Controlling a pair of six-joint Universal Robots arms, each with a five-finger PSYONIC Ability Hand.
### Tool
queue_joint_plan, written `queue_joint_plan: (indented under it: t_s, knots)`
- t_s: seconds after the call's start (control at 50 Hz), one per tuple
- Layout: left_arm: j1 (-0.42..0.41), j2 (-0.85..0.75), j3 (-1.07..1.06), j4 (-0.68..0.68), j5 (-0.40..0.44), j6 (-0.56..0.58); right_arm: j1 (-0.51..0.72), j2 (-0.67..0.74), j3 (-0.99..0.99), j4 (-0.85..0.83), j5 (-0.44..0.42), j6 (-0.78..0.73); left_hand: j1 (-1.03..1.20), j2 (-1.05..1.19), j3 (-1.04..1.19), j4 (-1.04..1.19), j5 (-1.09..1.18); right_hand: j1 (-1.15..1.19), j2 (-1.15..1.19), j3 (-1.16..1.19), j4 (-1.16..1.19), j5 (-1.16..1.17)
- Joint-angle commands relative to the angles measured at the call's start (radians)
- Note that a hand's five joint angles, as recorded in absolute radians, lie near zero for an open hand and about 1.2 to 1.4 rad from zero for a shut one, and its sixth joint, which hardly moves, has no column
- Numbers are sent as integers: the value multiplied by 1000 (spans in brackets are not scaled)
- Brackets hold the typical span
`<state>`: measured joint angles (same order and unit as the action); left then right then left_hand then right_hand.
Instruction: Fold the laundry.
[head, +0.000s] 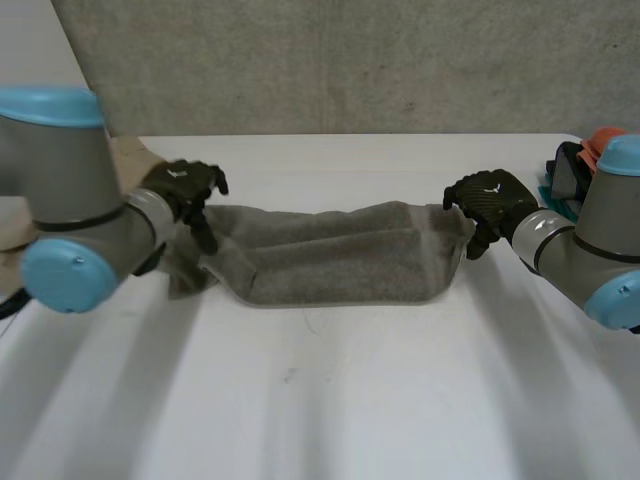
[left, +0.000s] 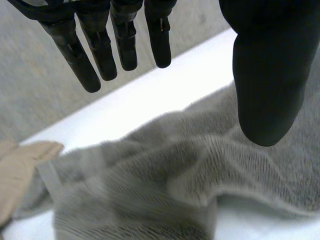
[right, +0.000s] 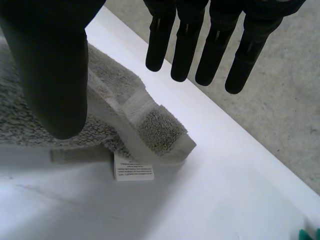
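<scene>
Left hand (head: 185, 188) and right hand (head: 490, 202) hover over opposite ends of the grey towel (head: 330, 255).
Both: fingers straight, thumbs spread, gripping nothing; towel bunched toward the table's (head: 350, 420) far edge.

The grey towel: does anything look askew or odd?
Yes. The towel lies rumpled: its end by the left hand is bunched, and by the right hand a corner folds over, a white label sticking out.

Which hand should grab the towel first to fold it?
Probably the right hand: it is open, with a tidy corner of the towel lying just beside its thumb. The left hand, open too, is at a bunched-up end.
</scene>
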<state>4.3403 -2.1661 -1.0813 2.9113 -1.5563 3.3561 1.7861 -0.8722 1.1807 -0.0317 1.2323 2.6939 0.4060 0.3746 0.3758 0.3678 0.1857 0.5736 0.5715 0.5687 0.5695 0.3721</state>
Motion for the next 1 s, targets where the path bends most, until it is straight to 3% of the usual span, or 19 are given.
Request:
queue_joint_plan:
  t_s: [0.02, 0.12, 0.26, 0.34, 0.4, 0.44, 0.56, 0.72, 0.86, 1.0]
  knots:
    - [82, 184, -169, 49, 68, 12, 12, -86, 115, -31, -26, -83, -52, -20, -21, -13, -6, 0, 2, 5, 4, 27]
    - [131, 242, -304, 98, 117, 28, 24, -126, 281, -146, -89, -247, -52, -20, -21, -13, -6, 15, 17, 20, 19, 42]
    - [182, 276, -428, 118, 163, 54, 38, -133, 385, -221, -105, -387, -52, -20, -21, -13, -6, 156, 158, 160, 160, 183]
    - [193, 288, -459, 117, 163, 60, 42, -123, 402, -228, -100, -445, -49, -17, -18, -11, -3, 425, 427, 430, 429, 452]
    - [197, 290, -471, 121, 162, 62, 38, -129, 399, -228, -99, -485, -49, -17, -18, -11, -3, 821, 823, 826, 825, 848]
    - [203, 285, -476, 121, 162, 68, 38, -133, 392, -228, -99, -486, -46, -14, -16, -8, 0, 823, 825, 828, 827, 850]
    - [203, 252, -462, 117, 153, 111, 42, -214, 367, -215, -102, -321, 10, 41, 40, 48, 55, 823, 825, 828, 827, 850]
    - [185, 155, -414, 112, 130, 157, 18, -415, 298, -183, -79, 71, 218, 250, 249, 257, 264, 823, 825, 828, 827, 850]
    - [139, 97, -350, 130, 128, 135, 16, -510, 246, -153, -68, 279, 75, 106, 105, 113, 120, 823, 825, 828, 827, 850]
    - [50, 52, -281, 178, 104, 92, 30, -568, 175, -62, -33, 382, -46, -14, -15, -8, 0, 823, 825, 828, 827, 850]
